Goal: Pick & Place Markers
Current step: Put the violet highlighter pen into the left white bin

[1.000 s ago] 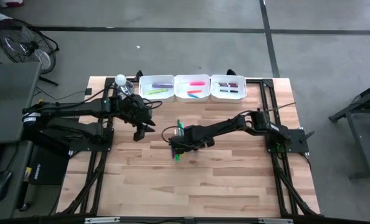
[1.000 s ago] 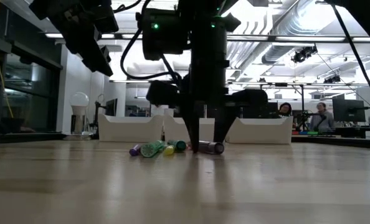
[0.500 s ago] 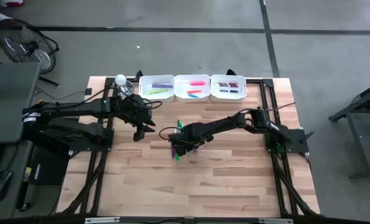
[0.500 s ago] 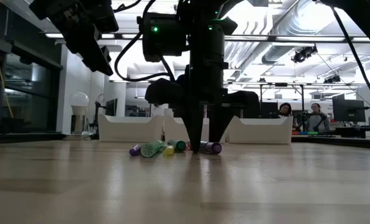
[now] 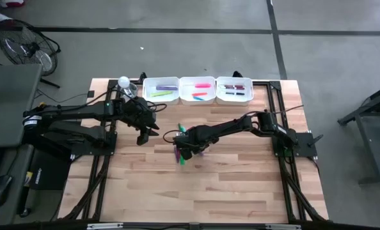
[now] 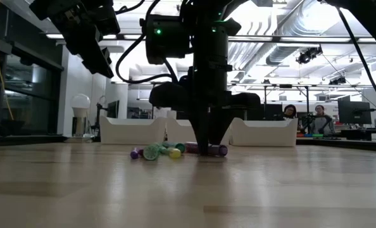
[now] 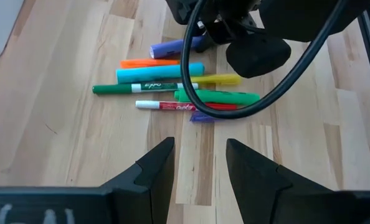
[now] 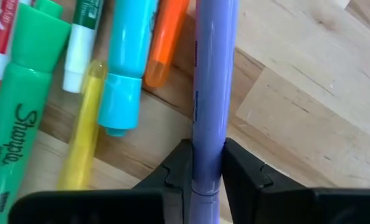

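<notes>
A loose pile of markers [image 5: 189, 145] lies on the wooden table: green, yellow, cyan, orange, red and purple ones show in the left wrist view [image 7: 172, 87]. My right gripper [image 6: 207, 147] stands in the pile, pointing down, shut on a purple marker [image 8: 213, 74]. My left gripper [image 5: 145, 135] hovers left of the pile, raised above the table [image 6: 93, 44], its fingers open [image 7: 200, 165] and touching nothing. My right gripper pinches the purple marker's barrel [image 8: 207, 158] between its two fingers [image 8: 179, 168], which come from above, pointing down, and lie across it. The marker lies level, its end [image 6: 218, 150] resting on the table beside the other markers.
Three white trays [image 5: 161, 96] [image 5: 182, 91] [image 5: 234, 98] stand in a row at the table's far edge, each with markers inside. A lamp with a white bulb [image 5: 123, 82] stands at the far left corner. Bare wood extends toward the near edge. People sit in the room behind [image 6: 321, 117].
My right gripper has shut its fingers on the purple marker, the gap narrowing from part open to the marker's width. The green and yellow markers beside it have shifted a little on the table. My left arm has kept still.
</notes>
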{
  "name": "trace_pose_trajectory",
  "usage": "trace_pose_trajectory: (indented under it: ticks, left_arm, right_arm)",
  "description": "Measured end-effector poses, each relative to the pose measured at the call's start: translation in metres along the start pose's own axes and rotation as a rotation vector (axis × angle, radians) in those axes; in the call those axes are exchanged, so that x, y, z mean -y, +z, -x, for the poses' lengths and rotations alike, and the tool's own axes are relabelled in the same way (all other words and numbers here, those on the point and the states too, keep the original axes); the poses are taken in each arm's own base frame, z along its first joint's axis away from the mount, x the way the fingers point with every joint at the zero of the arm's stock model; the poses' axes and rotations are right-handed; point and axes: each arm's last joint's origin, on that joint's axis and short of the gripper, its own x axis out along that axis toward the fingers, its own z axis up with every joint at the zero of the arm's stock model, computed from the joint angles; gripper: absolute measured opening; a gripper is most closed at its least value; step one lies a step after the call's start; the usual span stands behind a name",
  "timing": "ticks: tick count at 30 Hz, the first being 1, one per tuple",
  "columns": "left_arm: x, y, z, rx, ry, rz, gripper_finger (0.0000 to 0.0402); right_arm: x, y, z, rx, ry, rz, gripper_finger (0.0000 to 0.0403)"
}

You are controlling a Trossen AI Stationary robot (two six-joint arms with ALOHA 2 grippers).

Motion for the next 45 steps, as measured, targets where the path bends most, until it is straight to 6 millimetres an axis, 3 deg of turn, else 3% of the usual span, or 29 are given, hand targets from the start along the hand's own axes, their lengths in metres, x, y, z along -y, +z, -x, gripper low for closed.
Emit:
trace_pose_trajectory:
  ticks: [11,19,27,33,45]
  left_arm:
    - [0.000,0.000,0.000,-0.001,0.001,0.033,0.0143]
    - [0.000,0.000,0.000,0.000,0.005,0.086,0.0143]
    - [0.000,0.006,0.000,0.060,-0.005,0.141,0.0143]
    - [0.002,0.019,0.002,0.186,-0.040,0.148,0.0143]
    - [0.007,0.053,0.016,0.549,-0.137,0.105,0.0143]
  right_arm:
    - [-0.004,-0.019,0.004,-0.022,-0.026,0.051,0.0055]
    - [0.015,-0.038,0.018,-0.128,-0.211,0.106,0.0056]
    - [0.029,-0.039,0.061,0.005,-0.212,0.125,0.0054]
    - [0.036,-0.032,0.105,0.229,-0.068,0.086,0.0054]
    - [0.052,-0.020,0.191,0.610,0.264,0.182,0.0056]
